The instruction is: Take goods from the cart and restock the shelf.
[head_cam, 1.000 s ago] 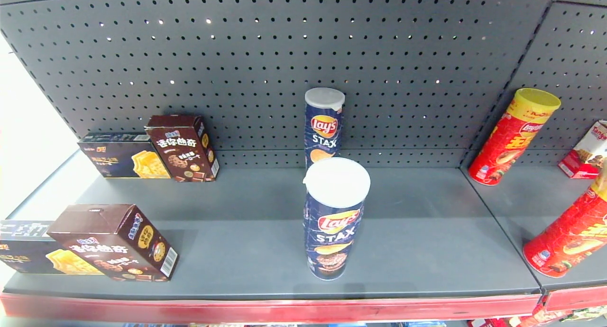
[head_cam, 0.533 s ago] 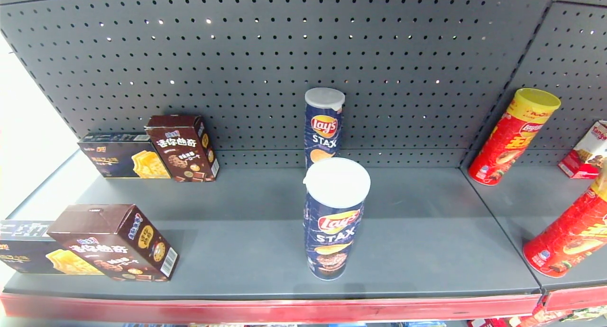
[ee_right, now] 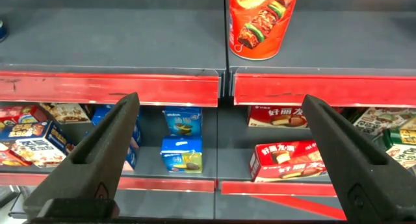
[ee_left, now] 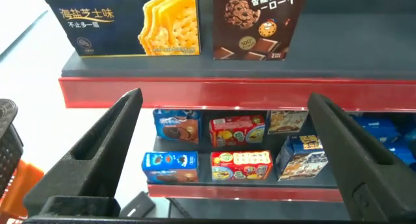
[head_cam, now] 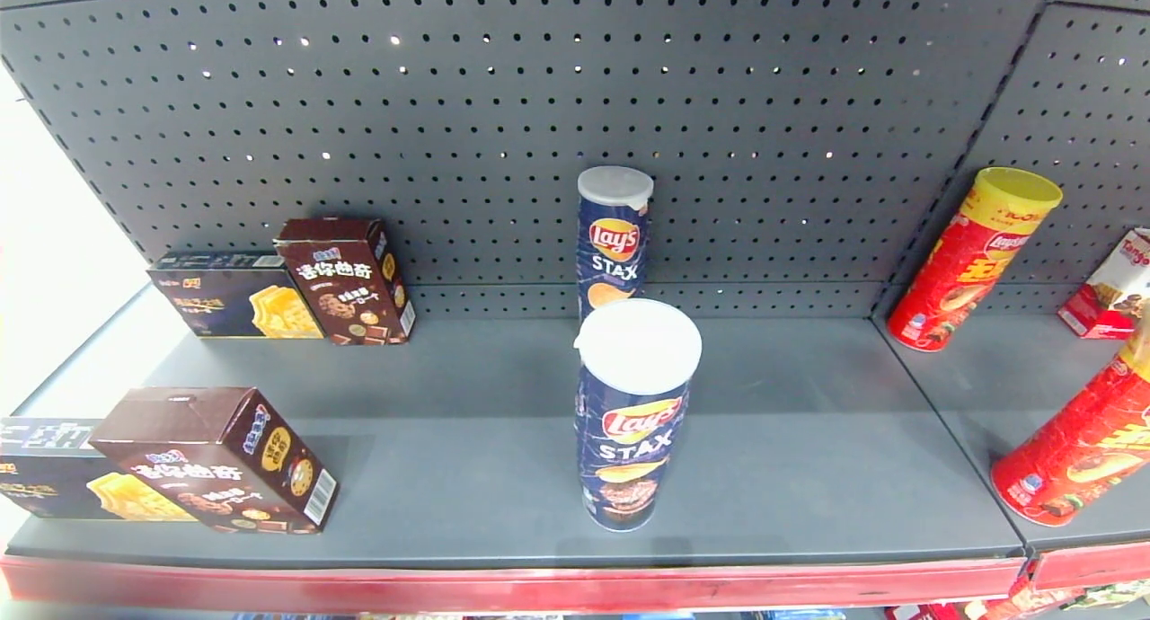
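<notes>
Two dark blue chip cans stand upright mid-shelf in the head view, one near the front (head_cam: 634, 413) and one against the pegboard (head_cam: 614, 238). On the shelf's left side sit brown cookie boxes (head_cam: 220, 458) (head_cam: 348, 279) beside black cracker boxes (head_cam: 235, 294). Red chip cans (head_cam: 975, 256) (head_cam: 1083, 449) stand in the bay to the right. My left gripper (ee_left: 224, 152) is open below the shelf's red front edge (ee_left: 234, 94), under the cracker box (ee_left: 123, 19) and cookie box (ee_left: 257, 23). My right gripper (ee_right: 221, 152) is open, empty, below a red can (ee_right: 260, 23).
The grey shelf board (head_cam: 809, 458) has free room left and right of the blue cans. A lower shelf holds several small blue, red and yellow boxes (ee_left: 237, 149) (ee_right: 182, 136). A black basket edge (ee_left: 8, 146) shows at one side of the left wrist view.
</notes>
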Tool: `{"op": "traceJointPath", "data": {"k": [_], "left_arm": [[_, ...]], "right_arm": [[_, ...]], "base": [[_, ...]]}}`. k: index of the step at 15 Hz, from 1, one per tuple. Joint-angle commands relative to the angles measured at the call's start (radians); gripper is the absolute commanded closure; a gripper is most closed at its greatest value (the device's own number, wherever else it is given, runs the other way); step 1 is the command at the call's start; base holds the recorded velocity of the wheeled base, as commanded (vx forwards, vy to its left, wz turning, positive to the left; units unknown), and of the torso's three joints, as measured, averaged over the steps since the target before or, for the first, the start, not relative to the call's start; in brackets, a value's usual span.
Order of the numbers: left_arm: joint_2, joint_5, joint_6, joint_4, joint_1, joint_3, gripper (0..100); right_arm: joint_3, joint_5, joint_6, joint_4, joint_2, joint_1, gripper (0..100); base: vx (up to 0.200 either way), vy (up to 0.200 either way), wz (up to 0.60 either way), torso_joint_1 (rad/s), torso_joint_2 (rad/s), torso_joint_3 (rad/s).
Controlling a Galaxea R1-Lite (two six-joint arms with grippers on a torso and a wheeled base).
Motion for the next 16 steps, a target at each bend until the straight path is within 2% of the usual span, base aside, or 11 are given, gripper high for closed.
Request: {"op": "traceJointPath", "data": {"k": [1, 4, 5, 7, 16], "left_arm": [[0.0, -0.001, -0.001, 0.0, 0.0, 0.0, 0], [0.0, 0.009, 0.001, -0.002, 0.0, 0.0, 0], [0.0, 0.009, 0.004, -0.002, 0.0, 0.0, 0], [0.0, 0.009, -0.005, 0.0, 0.0, 0.0, 0], [0.0, 0.003, -0.001, 0.0, 0.0, 0.0, 0]], "right_arm": [[0.0, 0.001, 0.001, 0.0, 0.002, 0.0, 0], [0.0, 0.001, 0.0, 0.001, 0.002, 0.0, 0], [0.0, 0.001, 0.001, 0.0, 0.002, 0.0, 0], [0.0, 0.001, 0.0, 0.001, 0.002, 0.0, 0], [0.0, 0.001, 0.001, 0.001, 0.002, 0.0, 0]], "base": [[0.0, 0.0, 0.0, 0.0, 0.0, 0.0], [0.0, 0.0, 0.0, 0.0, 0.0, 0.0], [-0.2, 0.0, 0.0, 0.002, 0.01, 0.002], [0.0, 0.0, 0.0, 0.0, 0.0, 0.0], [0.0, 0.0, 0.0, 0.0, 0.0, 0.0]]}}
